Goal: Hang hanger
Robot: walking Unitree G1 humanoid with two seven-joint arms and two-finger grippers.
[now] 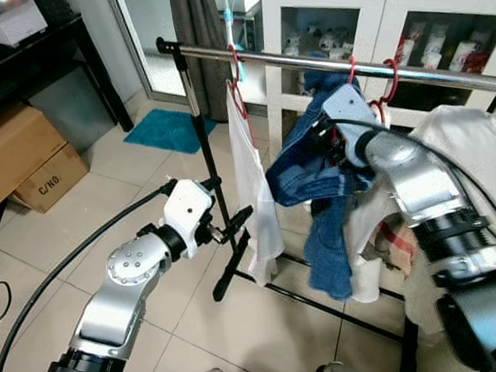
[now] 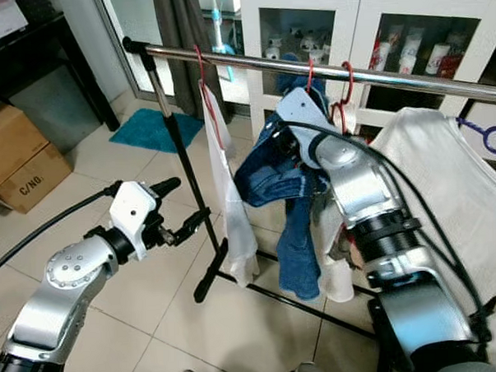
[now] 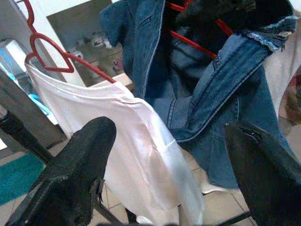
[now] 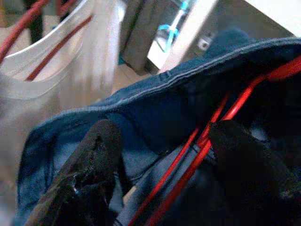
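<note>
**Denim hanger up at the rail, gripper not yet withdrawn**

Nearest, at about 7 o'clock, the left gripper (image 1: 233, 228) hangs idle beside the rack's upright (image 1: 197, 114), its fingers spread wide and empty. Just beyond it a white garment (image 1: 252, 194) already hangs on its own red hanger.

Further in, around 1 o'clock, the right gripper (image 4: 160, 160) is buried in the denim jacket (image 1: 314, 183); its fingers straddle the red hanger (image 4: 202, 141), parted, not visibly pinching the wire. The hook (image 2: 309, 72) appears to sit over the rail (image 2: 375, 69), so hanging looks nearly done; only withdrawing remains.

Denim hides the fingertips in the head views, and whether the hook fully seats is hard to tell.
</note>
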